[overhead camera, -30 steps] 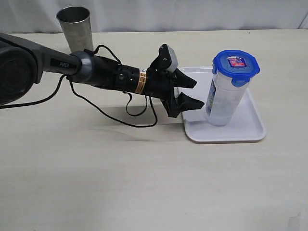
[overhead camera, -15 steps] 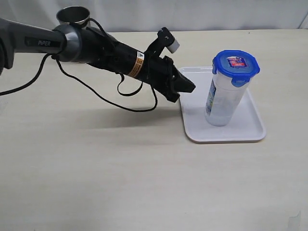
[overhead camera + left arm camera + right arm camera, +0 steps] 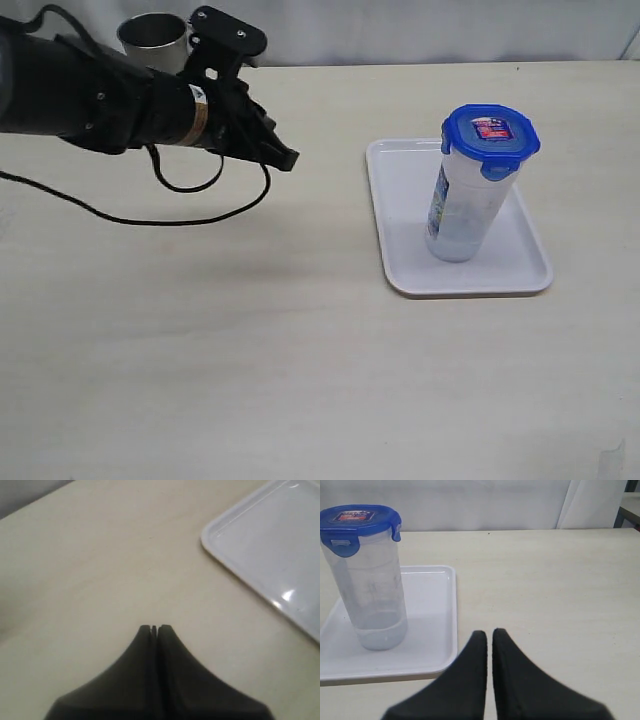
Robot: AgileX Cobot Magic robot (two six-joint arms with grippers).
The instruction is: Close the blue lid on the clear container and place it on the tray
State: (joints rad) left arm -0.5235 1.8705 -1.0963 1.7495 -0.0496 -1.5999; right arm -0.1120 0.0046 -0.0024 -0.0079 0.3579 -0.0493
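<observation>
blue lid [image 3: 490, 132] caps the clear container [image 3: 460, 215] standing on the tray [image 3: 400, 210], task seemingly done; left gripper [image 3: 154, 628] and right gripper [image 3: 489, 633] together, empty.

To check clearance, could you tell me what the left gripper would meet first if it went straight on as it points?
The left gripper would likely meet the bare table, beside the tray; depth is unclear.

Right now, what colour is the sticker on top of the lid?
Red and blue, on the blue lid capping the clear container; the exterior view shows it best.
</observation>
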